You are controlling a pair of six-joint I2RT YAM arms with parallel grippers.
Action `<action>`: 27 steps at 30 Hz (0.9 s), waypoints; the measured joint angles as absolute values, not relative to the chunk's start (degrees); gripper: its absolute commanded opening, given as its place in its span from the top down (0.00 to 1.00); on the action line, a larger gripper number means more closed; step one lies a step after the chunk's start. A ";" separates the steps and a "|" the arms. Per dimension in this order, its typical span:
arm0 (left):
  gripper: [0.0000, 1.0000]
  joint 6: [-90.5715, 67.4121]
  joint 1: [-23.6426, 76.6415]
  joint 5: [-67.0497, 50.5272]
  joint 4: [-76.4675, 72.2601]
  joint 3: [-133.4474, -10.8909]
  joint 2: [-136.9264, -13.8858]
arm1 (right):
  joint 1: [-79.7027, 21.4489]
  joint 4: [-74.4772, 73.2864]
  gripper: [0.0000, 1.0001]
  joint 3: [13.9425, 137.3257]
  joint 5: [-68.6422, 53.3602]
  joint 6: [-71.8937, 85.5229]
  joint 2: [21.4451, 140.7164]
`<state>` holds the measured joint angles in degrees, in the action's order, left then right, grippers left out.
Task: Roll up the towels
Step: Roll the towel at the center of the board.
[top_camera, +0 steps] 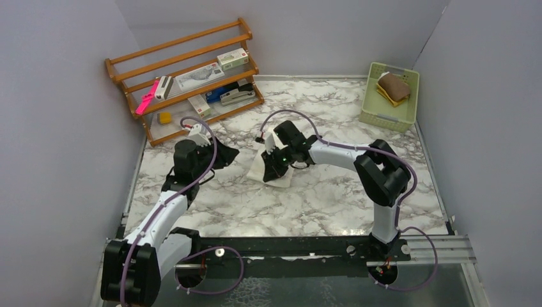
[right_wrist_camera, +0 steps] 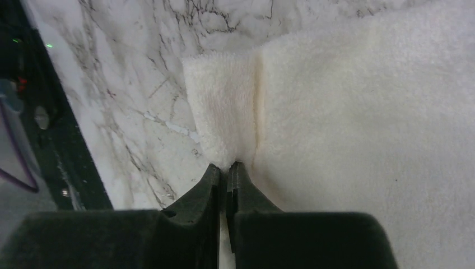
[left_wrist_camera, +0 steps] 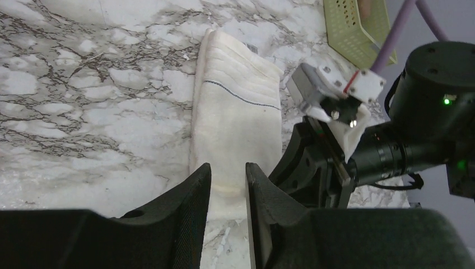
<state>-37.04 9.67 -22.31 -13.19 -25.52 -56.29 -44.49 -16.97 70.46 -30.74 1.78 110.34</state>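
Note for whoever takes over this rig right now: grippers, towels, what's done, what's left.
Left gripper: jaws slightly apart left of the cream towel.
Right gripper: shut on a folded edge of the cream towel.
Cream towel lies flat as a folded strip, not yet rolled.
Mustard and brown towels: in the green basket, far right; rolled or not, unclear.
To do: roll cream, check mustard and brown.

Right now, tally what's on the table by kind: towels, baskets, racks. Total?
Green basket: 1
Wooden rack: 1
Towels: 3 (cream towel, mustard towel, brown towel)
Total: 5
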 measured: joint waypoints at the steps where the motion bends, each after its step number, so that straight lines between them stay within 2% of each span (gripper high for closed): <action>1: 0.68 -37.23 9.76 -22.72 -13.17 -25.23 -55.66 | -43.66 -17.04 0.99 70.67 -32.29 3.11 110.34; 7: 0.68 -38.19 11.88 -23.94 -13.39 -23.73 -54.78 | -37.56 -14.66 0.99 70.87 -41.82 11.75 110.19; 14: 0.68 -38.26 20.80 -23.14 -16.32 -23.33 -57.91 | -32.58 -9.13 0.99 70.30 -50.61 21.21 111.81; 18: 0.68 -38.30 23.88 -22.50 -19.33 -23.33 -62.89 | -31.83 -6.96 0.99 70.11 -53.63 25.04 114.98; 27: 0.68 -38.44 24.18 -21.82 -24.10 -24.16 -71.07 | -31.73 -2.79 0.99 68.93 -57.36 30.17 120.03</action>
<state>-38.44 24.18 -21.82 -24.10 -24.16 -71.07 -31.73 -2.79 68.93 -57.36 30.17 120.03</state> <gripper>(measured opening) 0.325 0.037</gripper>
